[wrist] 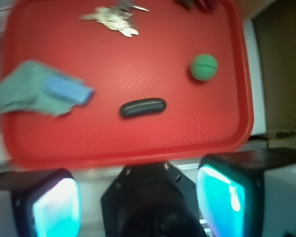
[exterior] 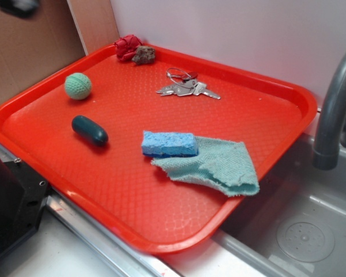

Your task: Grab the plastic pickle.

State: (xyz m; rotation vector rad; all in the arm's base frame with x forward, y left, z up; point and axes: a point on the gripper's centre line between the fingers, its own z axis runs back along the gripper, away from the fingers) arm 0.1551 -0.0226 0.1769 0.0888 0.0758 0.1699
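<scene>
Red tray (exterior: pixel 288 109) is holding plastic pickle (exterior: pixel 90 130), knitted ball (exterior: pixel 78 86), keys (exterior: pixel 188 86), sponge (exterior: pixel 169 143), cloth (exterior: pixel 219 166). Gripper (wrist: pixel 138 205) is hovering wide open, empty, short of tray's edge, pickle well ahead mid-tray.

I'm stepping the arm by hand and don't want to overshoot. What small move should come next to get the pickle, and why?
Probably ease the gripper forward over the tray's near rim toward the plastic pickle. In the wrist view its fingers are spread wide and short of the tray, holding nothing. The pickle lies crosswise ahead, roughly centred between them, apart from the blue sponge and green ball.
</scene>
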